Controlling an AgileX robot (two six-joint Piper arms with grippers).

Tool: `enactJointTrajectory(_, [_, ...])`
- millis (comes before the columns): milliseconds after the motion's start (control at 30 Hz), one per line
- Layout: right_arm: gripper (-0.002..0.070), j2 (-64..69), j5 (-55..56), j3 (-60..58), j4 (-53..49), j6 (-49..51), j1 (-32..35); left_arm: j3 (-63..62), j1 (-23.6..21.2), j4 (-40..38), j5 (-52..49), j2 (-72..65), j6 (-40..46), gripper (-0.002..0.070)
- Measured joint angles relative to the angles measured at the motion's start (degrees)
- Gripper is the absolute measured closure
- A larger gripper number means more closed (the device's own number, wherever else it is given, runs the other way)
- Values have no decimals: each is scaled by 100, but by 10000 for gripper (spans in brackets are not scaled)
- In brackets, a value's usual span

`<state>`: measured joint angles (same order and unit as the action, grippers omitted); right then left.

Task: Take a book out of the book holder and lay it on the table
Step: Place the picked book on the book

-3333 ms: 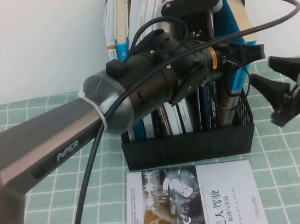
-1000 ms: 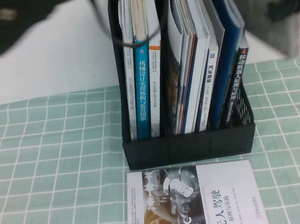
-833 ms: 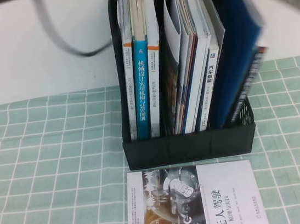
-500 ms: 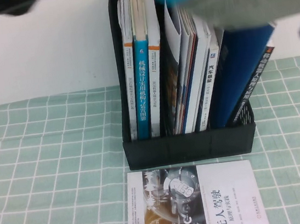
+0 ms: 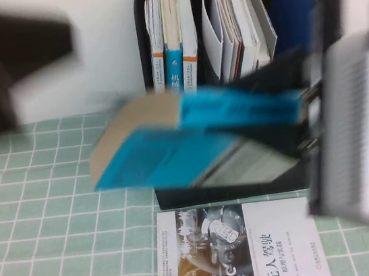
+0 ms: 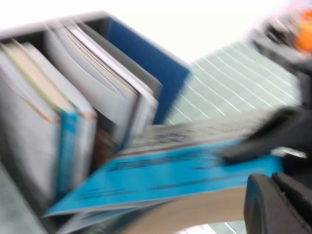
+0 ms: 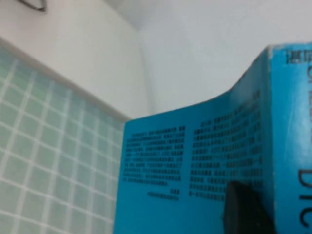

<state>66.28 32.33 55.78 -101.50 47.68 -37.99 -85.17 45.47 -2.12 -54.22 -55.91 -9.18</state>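
One book (image 5: 192,140) hangs clamped in the right claw (image 5: 299,106).

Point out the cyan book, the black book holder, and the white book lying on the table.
cyan book (image 5: 173,154): high view, on its blue cover.
black book holder (image 5: 232,190): high view, on its front wall.
white book (image 5: 279,234): high view, on its white cover area.
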Motion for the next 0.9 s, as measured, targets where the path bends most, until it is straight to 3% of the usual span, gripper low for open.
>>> enactJointTrajectory(167, [478, 501, -433, -209, -34, 88, -390, 1265, 0, -1160, 521, 479, 593, 678])
enactJointTrajectory(300, [478, 927, -846, -396, -34, 96, -454, 2018, 0, -1631, 975, 959, 754, 678])
enactJointTrajectory(500, [478, 1572, -1386, -448, -23, 96, -456, 2627, 0, -1724, 1239, 1448, 777, 678])
enactJointTrajectory(900, [478, 2620, -1270, -448, 59, 219, -551, 2695, 0, -1737, 1344, 1505, 777, 678])
